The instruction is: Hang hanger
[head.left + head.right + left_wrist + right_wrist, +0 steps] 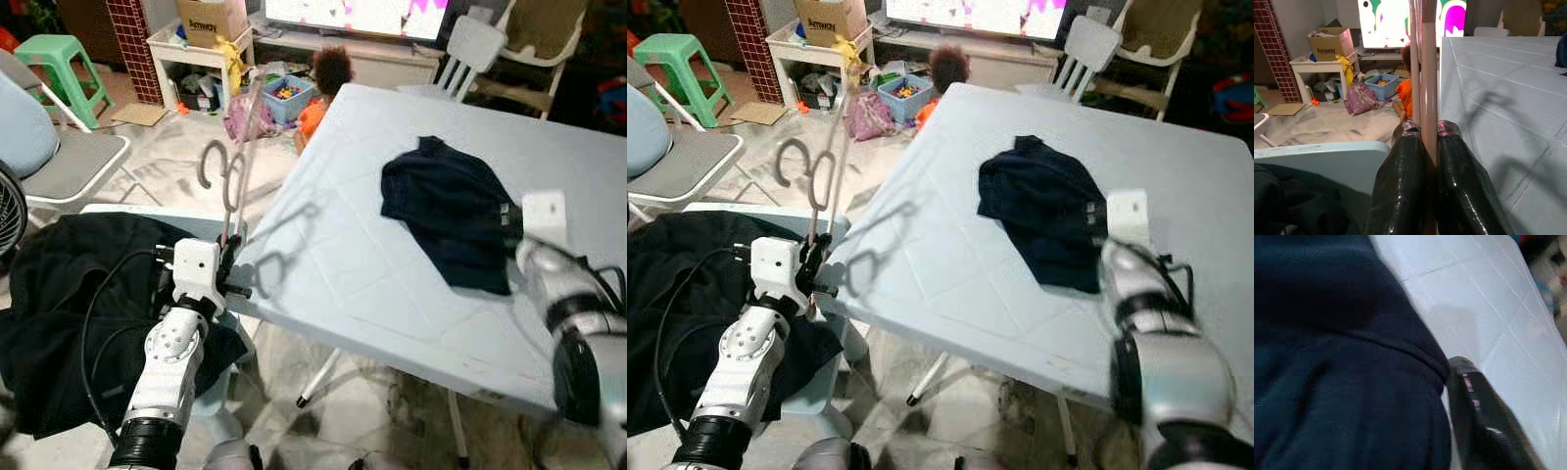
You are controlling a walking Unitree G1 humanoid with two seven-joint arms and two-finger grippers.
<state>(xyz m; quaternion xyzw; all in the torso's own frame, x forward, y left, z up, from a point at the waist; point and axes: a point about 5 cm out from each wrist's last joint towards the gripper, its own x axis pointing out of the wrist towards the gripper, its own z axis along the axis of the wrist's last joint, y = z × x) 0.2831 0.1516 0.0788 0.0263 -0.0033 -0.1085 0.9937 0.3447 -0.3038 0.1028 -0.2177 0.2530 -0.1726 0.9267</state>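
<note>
Hanger [232, 166], pale and thin, upright at the near left corner of white table [411, 245], hook curling left above it, shadow on the tabletop beside it. Left gripper [231, 257] clamped on its lower end, just beside the table edge. Dark navy garment [446, 220] crumpled on the table's right half; right gripper [509, 223] at its near right edge, one finger hidden by cloth, open or closed impossible to tell. Black cloth [59, 294] heaped on a pale blue chair [118, 211] at near left; green stool [59, 64] far left.

Left wrist view: two black fingers [1400, 181] pressed tight on the hanger's rods, table on one side, cardboard box [1332, 43] and bright screen [1386, 22] far off.

Right wrist view: one black finger [1479, 416] against the navy garment's hem, on the tabletop.
</note>
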